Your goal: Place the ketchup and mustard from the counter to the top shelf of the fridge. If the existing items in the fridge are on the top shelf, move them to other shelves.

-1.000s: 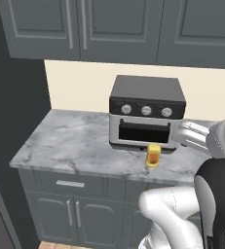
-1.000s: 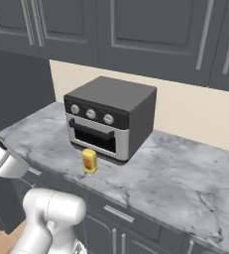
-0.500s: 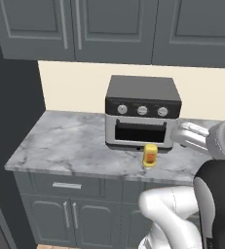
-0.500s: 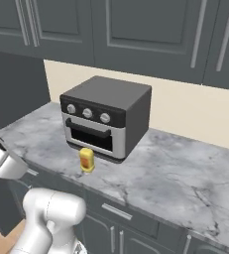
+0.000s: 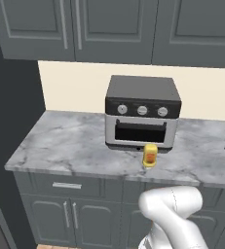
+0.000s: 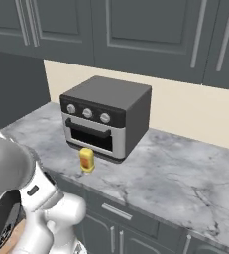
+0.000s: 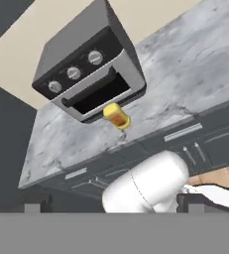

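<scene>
The base stands still; the small yellow mustard bottle now stands centred at the marbled grey counter front edge. The gripper fingers are wide apart, holding nothing.

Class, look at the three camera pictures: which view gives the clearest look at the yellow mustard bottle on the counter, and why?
The left base view: the mustard stands upright, facing the camera, unobstructed, just in front of the toaster oven. The right base view shows it about the same size but from an angle, near the counter edge. The hand view shows it tilted with the rolled camera.
</scene>
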